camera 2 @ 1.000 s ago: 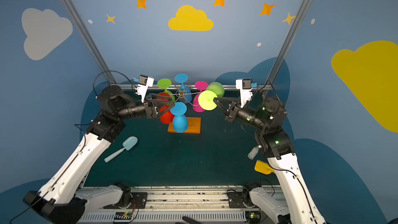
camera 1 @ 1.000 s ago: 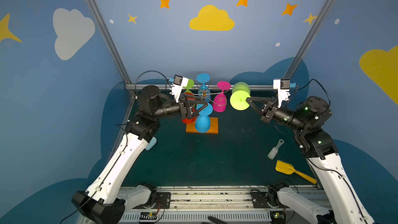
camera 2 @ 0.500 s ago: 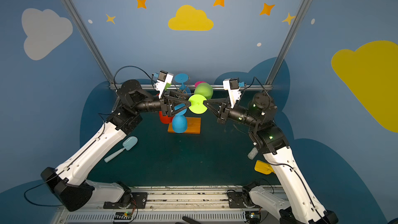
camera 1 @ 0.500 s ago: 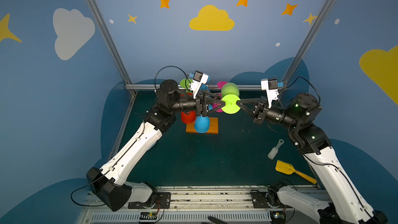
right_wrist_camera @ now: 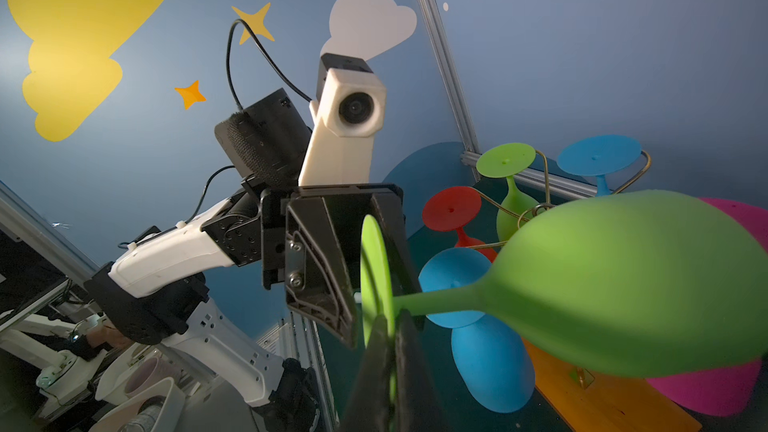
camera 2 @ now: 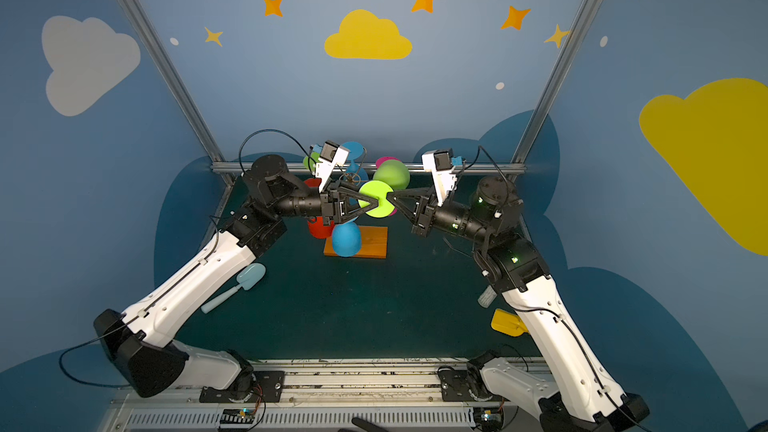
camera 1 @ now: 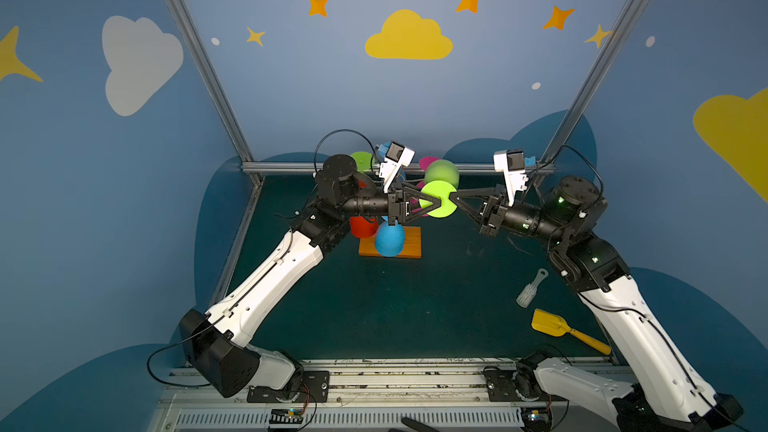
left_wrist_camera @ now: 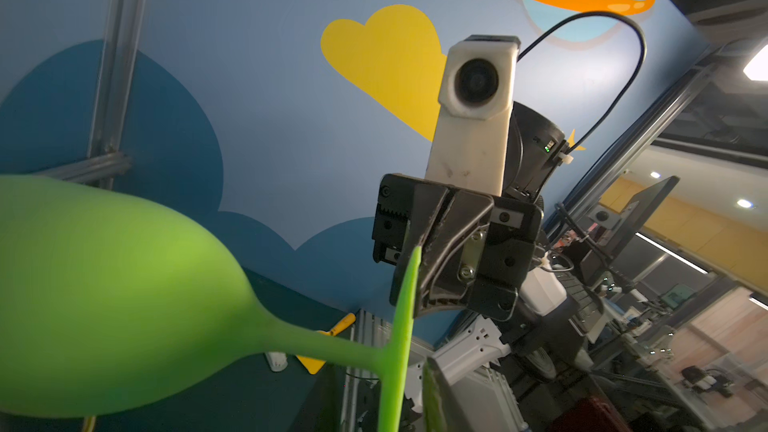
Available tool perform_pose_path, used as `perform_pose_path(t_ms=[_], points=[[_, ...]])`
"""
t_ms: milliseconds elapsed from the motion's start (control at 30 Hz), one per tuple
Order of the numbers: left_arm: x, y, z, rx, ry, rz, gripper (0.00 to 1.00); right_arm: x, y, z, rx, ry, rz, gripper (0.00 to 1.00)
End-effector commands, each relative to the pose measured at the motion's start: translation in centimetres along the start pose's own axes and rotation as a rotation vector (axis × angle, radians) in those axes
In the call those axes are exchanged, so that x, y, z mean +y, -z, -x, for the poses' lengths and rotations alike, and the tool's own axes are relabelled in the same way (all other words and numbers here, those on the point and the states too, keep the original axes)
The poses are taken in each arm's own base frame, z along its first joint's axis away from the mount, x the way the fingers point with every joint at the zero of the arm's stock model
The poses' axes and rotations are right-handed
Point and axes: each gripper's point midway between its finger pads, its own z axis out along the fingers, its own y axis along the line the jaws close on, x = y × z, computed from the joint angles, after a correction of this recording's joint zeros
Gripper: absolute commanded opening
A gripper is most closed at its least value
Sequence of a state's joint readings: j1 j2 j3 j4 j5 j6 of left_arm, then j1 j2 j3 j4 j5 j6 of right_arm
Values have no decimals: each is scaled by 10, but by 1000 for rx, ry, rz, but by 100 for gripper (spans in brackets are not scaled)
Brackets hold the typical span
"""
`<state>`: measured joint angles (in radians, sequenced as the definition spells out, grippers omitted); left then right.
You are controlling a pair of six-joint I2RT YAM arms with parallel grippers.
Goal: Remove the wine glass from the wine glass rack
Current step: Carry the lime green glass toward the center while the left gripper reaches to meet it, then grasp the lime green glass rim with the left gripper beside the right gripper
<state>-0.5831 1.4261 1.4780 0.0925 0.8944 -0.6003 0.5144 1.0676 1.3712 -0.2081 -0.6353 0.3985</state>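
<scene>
Right wrist: right claw [right_wrist_camera: 392, 322] pinches wine glass [right_wrist_camera: 623, 284] (foot).

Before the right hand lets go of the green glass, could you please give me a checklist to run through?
1. Green wine glass off the wine glass rack, held sideways: ok.
2. Right hand shut on the foot rim: ok.
3. Left hand gripping the opposite rim: not yet; its fingers straddle it.
4. Bowl clear of the magenta glass: cannot tell; they overlap in both top views.
5. Red glass and blue glass hanging on the rack: ok.
</scene>
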Motion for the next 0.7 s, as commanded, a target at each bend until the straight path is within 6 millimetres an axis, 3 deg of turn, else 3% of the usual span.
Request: perform_pose_path(t_ms=[0, 167, 200, 333, 433, 533, 667], points=[[-20, 1, 12, -13, -48, -55, 15, 10, 0, 14, -34, 46, 21, 0], [-33, 6, 18, -29, -59, -81, 3, 10, 2, 14, -33, 52, 12, 0], [-35, 8, 21, -36, -57, -82, 3, 10, 3, 14, -33, 54, 5, 6], [-33, 20, 32, -68, 14, -74, 3, 8, 14, 14, -40, 91, -59, 52], [-29, 31, 42, -101, 69, -83, 3, 0, 27, 13, -67, 153, -142, 70], [-27, 37, 47, -108, 102, -89, 3, -7, 40, 12, -113, 253, -219, 83], [-32, 37, 49, -103, 123, -117, 3, -15, 48, 12, -177, 416, -277, 89]])
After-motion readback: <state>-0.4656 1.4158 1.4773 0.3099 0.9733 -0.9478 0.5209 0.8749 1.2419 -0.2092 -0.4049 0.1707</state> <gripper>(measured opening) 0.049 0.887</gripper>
